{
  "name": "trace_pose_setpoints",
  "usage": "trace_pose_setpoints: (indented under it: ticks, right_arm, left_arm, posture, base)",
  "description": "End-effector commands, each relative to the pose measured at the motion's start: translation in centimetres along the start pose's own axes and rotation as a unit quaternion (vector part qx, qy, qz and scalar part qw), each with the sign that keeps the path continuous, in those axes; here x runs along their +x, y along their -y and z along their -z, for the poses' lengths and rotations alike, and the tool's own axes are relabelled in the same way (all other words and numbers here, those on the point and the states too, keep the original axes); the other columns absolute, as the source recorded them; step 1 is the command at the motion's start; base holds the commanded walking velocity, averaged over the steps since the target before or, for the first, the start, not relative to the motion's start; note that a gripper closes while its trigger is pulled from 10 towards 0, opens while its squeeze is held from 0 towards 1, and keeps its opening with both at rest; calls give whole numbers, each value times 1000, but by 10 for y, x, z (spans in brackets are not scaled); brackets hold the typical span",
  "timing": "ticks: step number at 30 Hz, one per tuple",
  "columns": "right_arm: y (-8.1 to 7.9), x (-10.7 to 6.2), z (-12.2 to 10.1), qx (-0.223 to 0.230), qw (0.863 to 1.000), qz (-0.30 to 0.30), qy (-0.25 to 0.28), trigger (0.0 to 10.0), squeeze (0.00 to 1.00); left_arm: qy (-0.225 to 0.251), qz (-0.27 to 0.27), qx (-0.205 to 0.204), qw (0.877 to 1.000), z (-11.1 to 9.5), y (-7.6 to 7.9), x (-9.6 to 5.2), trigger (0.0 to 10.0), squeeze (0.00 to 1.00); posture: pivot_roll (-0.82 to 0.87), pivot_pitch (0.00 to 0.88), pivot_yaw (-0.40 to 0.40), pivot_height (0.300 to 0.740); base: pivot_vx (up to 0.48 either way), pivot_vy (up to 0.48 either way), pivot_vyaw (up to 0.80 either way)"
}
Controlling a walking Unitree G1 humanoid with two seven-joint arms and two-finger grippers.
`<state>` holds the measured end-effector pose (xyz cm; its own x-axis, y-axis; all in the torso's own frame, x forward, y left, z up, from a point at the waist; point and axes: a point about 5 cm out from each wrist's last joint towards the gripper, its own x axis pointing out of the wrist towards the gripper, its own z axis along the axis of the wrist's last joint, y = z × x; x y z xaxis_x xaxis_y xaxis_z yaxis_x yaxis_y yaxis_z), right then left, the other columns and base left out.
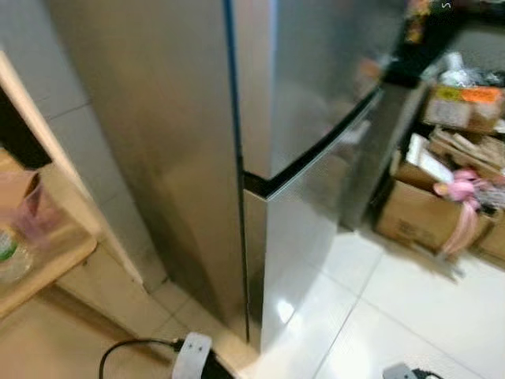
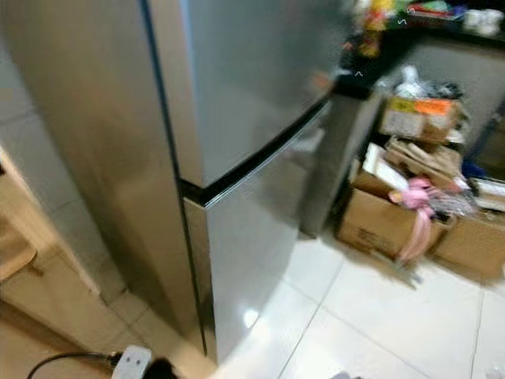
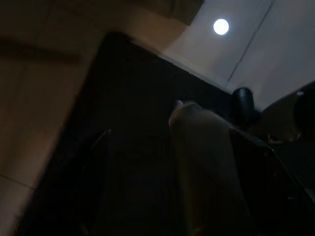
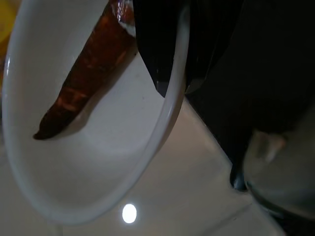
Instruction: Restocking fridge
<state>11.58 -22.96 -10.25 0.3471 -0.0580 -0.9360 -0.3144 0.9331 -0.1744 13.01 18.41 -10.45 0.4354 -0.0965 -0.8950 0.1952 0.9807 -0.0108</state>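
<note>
We see the fridge [image 1: 316, 118] in front, silver, both doors closed, upper over lower, standing upright w/ its long axis vertical. The right gripper [image 4: 170, 73] is pinching the rim of a white bowl [image 4: 74, 167]; inside lies a dark reddish-brown piece [image 4: 83, 78], long axis running diagonal across the bowl. Left wrist view is very dark; for the left gripper we cannot tell. Cardboard boxes [image 1: 418, 213] are on the floor to the right of the fridge.

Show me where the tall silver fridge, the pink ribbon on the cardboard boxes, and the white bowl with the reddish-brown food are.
Tall silver fridge [image 1: 316, 103]: left eye view, on its upper door.
Pink ribbon [image 1: 461, 207]: left eye view, on its hanging tail.
White bowl [image 4: 98, 167]: right wrist view, on its bare inside.
</note>
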Motion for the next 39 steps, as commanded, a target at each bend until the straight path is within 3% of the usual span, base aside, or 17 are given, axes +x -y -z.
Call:
trace_pose_setpoints:
  ticks: [1, 13, 21, 31, 39]
  right_arm:
    - [2, -1, 5, -8, 1000, 0, -7, 10000, 0]
    - [2, -1, 6, 4, 1000, 2, -5, 10000, 0]
    - [3, -1, 7, 2, 1000, 7, -8, 10000, 0]
    - [4, -1, 6, -1, 1000, 11, -8, 10000, 0]
    - [5, -1, 5, -1, 1000, 12, -6, 10000, 0]
  left_arm:
    - [3, -6, -1, 1000, -2, 0, 0, 10000, 0]
    - [4, -8, 0, 1000, -3, -1, 0, 10000, 0]
    - [2, -4, 4, 1000, -1, -1, 0, 10000, 0]
    - [4, -9, 0, 1000, -2, -2, 0, 10000, 0]
    - [2, -17, 0, 1000, -2, -4, 0, 10000, 0]
  posture:
    - [-30, 10, -36, 740]
    - [-31, 11, -35, 740]
    - [-32, 9, -35, 740]
    - [-31, 4, -36, 740]
    - [-31, 5, -36, 740]
  base:
    - [0, 0, 800]
    - [0, 0, 800]
    - [0, 0, 0]
    - [0, -426, 0]
    - [0, 0, 0]
